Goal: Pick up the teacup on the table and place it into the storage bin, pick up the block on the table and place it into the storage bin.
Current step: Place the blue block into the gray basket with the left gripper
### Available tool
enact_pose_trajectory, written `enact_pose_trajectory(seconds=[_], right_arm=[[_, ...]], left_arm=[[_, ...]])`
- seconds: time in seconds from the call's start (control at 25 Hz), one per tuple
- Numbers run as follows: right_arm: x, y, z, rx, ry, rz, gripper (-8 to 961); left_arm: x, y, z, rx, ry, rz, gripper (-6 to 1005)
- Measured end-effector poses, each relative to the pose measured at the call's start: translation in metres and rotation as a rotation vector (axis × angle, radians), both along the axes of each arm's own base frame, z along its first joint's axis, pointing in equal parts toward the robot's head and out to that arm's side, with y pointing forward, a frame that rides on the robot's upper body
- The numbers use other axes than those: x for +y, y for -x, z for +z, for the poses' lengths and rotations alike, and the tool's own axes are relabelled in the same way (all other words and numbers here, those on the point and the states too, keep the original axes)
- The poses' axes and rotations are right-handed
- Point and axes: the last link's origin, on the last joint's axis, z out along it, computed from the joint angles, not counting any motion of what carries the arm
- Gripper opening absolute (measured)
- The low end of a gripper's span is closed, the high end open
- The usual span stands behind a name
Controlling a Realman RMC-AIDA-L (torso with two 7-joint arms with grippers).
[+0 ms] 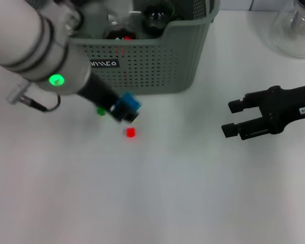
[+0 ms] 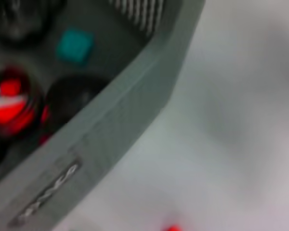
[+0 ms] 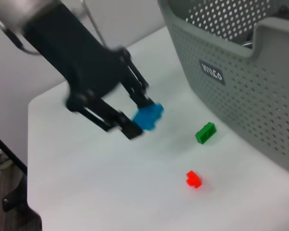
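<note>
My left gripper (image 1: 126, 110) is shut on a blue block (image 1: 128, 105) and holds it well above the table, in front of the storage bin (image 1: 152, 66). The right wrist view shows the same grip, with the blue block (image 3: 148, 117) between the black fingers (image 3: 127, 127). A red block (image 1: 130, 132) and a green block (image 1: 100, 110) lie on the table close by. No teacup shows on the table. Dark cup-like vessels (image 1: 157, 15) lie inside the bin, and the left wrist view shows a teal block (image 2: 74, 45) there too. My right gripper (image 1: 233, 118) stands open and empty at the right.
A clear glass flask (image 1: 295, 30) stands at the far right of the table. The bin's perforated wall (image 3: 241, 96) with its black label (image 1: 103, 63) rises just behind the loose blocks. White table surface stretches toward me.
</note>
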Motion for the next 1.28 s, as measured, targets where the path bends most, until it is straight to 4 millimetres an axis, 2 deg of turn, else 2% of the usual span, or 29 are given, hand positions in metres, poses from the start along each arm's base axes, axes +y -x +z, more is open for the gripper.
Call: enact_pose_trajectory(seconds=[0.16, 0.24, 0.28, 0.32, 0.4, 0.52, 0.68, 0.8, 1.0, 1.28], right_arm=[[0.0, -0.001, 0.002, 0.003, -0.002, -0.005, 839], [0.0, -0.002, 0.003, 0.007, -0.005, -0.011, 839], [0.0, -0.002, 0.004, 0.009, -0.007, -0.014, 839], [0.001, -0.003, 0.004, 0.011, -0.009, -0.018, 838], [0.001, -0.003, 0.005, 0.017, -0.014, -0.029, 838], [0.001, -0.004, 0.006, 0.021, -0.016, -0.04, 838], [0.001, -0.005, 0.005, 0.02, -0.014, -0.054, 838], [0.001, -0.006, 0.005, 0.02, -0.013, -0.057, 838], [0.001, -0.006, 0.005, 0.019, -0.014, -0.058, 838], [0.001, -0.005, 0.005, 0.018, -0.014, -0.057, 838]], left_arm=[[-0.006, -0.032, 0.044, -0.254, -0.03, -0.113, 401], [-0.002, -0.043, 0.06, -0.337, -0.063, -0.168, 401], [0.01, -0.052, 0.074, -0.39, -0.114, -0.221, 401], [0.01, -0.052, 0.074, -0.39, -0.114, -0.221, 401], [0.029, -0.057, 0.077, -0.387, -0.162, -0.243, 401], [0.065, -0.057, 0.074, -0.325, -0.229, -0.224, 400], [0.113, -0.043, 0.059, -0.225, -0.279, -0.155, 400], [0.133, -0.032, 0.044, -0.175, -0.264, -0.103, 400], [0.151, -0.019, 0.027, -0.099, -0.249, -0.054, 400], [0.158, -0.01, 0.018, 0.002, -0.27, -0.038, 399]])
